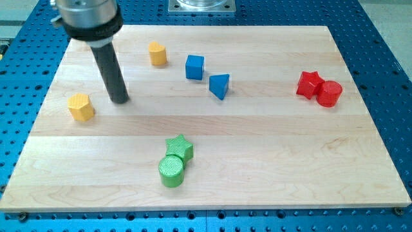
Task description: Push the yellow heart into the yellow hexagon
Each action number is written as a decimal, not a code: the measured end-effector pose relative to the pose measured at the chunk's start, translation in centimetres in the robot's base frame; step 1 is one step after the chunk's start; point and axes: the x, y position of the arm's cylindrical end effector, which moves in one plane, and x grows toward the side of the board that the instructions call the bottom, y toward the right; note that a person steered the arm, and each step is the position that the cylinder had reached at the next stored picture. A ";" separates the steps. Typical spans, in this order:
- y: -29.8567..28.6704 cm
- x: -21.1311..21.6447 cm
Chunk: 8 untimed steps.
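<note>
Camera view is all you have, so take the yellow heart (158, 53) as your landmark: it sits on the counter (270, 161) toward the view's top left. The yellow hexagon (81, 106) lies well to the heart's lower left, and your tool (120, 100), a plain dark rod with nothing to open or close and holding nothing, stands with its tip on the counter between the two, nearer the hexagon and touching neither. That is where you could go wrong, in my judgement: the tip is on the hexagon's side of the heart, so a push from here would drive the heart away from its goal, and a careless sweep round could nudge the hexagon off toward the counter's left edge. The heart's rounded lobes may also let it slip sideways off the rod if you strike off-centre. To the heart's right sit a blue cube (194, 67) and a blue triangular block (219, 86), near enough to catch on a wide detour. The arm's upper part is cut off at the view's top, and which shape each yellow block has is hard to make out at this size.
</note>
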 end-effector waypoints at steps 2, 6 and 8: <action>-4.2 12.0; 11.3 -9.4; 4.6 -10.5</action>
